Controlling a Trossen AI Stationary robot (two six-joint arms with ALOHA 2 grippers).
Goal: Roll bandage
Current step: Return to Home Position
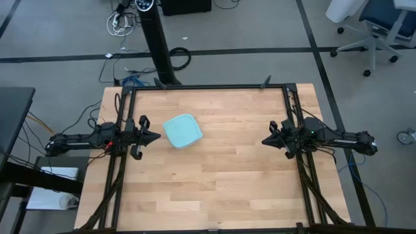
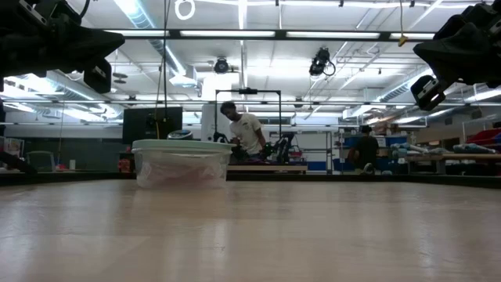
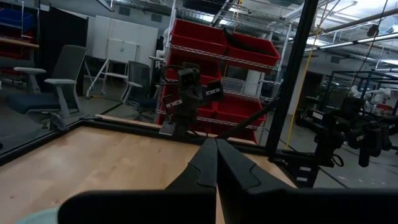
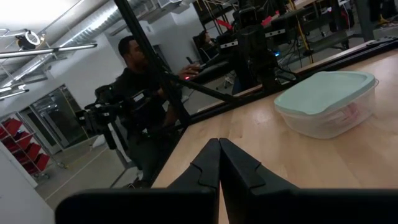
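The task seems almost done: the bandage sits in the lidded container on the counter, while the left gripper and the right gripper hang aside, jaws closed, empty.

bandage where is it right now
In the right wrist view the bandage shows as a red patch through the clear wall of the lidded container, which sits left of the table's middle, near the left gripper.
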